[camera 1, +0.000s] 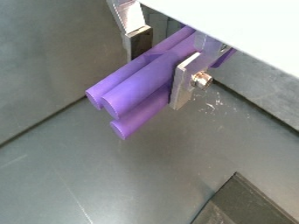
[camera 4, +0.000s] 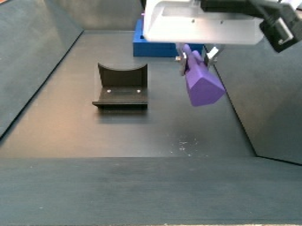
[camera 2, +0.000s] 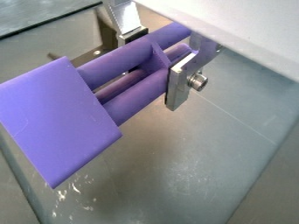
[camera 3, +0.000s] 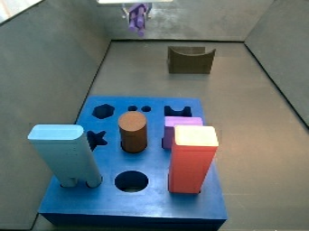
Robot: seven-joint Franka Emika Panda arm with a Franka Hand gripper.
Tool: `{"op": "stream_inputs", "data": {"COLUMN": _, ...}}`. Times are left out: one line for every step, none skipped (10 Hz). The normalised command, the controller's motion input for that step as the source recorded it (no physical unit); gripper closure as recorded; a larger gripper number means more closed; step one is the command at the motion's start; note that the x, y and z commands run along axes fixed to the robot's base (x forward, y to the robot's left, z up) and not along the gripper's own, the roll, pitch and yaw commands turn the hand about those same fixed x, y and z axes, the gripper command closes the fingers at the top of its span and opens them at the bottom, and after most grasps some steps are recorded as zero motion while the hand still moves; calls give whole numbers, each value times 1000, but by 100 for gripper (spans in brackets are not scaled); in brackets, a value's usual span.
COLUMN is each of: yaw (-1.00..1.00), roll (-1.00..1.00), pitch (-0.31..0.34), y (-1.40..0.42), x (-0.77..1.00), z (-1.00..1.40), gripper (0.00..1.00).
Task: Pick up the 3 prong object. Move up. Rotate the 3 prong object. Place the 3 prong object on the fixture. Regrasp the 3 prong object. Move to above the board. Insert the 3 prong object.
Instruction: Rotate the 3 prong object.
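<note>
Closest to us in a side view, one blue board is sitting on the dark floor, and we are counting four pieces standing in it: one pale blue block at the front, one red block beside it, one brown cylinder between and behind them, and one short lilac block behind the red one. We are also seeing open holes in its top, among them a hexagon, a star and a round one.

Behind the board, well apart from it, one fixture is resting on the floor, its notch facing up and holding nothing. It is showing in both side views.

One claw is hanging in the air above the floor, and we are seeing its two silver fingers clamped on the single 3 prong object, pressing it from opposite sides. The peg is lying across the fingers with its lobed end pointing away from the wrist. In a side view the peg is hanging below the claw, off to the side of the fixture and touching neither it nor the floor. In a wrist view a flat purple end is filling the foreground.
</note>
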Motion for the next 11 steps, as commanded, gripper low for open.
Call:
{"op": "stream_inputs", "data": {"yaw": -1000, "roll": 0, "pitch": -1, "y": 0, "x": 9, "z": -73, "gripper": 100}}
{"op": "stream_inputs", "data": {"yaw": -1000, "roll": 0, "pitch": -2, "y": 7, "x": 20, "z": -49, "gripper": 100}}
{"op": "stream_inputs", "data": {"yaw": -1000, "roll": 0, "pitch": -2, "y": 10, "x": 23, "z": -40, "gripper": 100}}
{"op": "stream_inputs", "data": {"yaw": -1000, "roll": 0, "pitch": -3, "y": 12, "x": 24, "z": -35, "gripper": 100}}
{"op": "stream_inputs", "data": {"yaw": -1000, "roll": 0, "pitch": -3, "y": 14, "x": 25, "z": -31, "gripper": 100}}
{"op": "stream_inputs", "data": {"yaw": -1000, "roll": 0, "pitch": -3, "y": 15, "x": 26, "z": -26, "gripper": 100}}
{"op": "stream_inputs", "data": {"yaw": -1000, "roll": 0, "pitch": -3, "y": 16, "x": 27, "z": -25, "gripper": 100}}
{"op": "stream_inputs", "data": {"yaw": -1000, "roll": 0, "pitch": -3, "y": 17, "x": 27, "z": -24, "gripper": 100}}
{"op": "stream_inputs", "data": {"yaw": -1000, "roll": 0, "pitch": -3, "y": 17, "x": 27, "z": -24, "gripper": 100}}
{"op": "stream_inputs", "data": {"yaw": -1000, "roll": 0, "pitch": -3, "y": 18, "x": 27, "z": -23, "gripper": 100}}
{"op": "stream_inputs", "data": {"yaw": -1000, "roll": 0, "pitch": -4, "y": 18, "x": 27, "z": -23, "gripper": 100}}
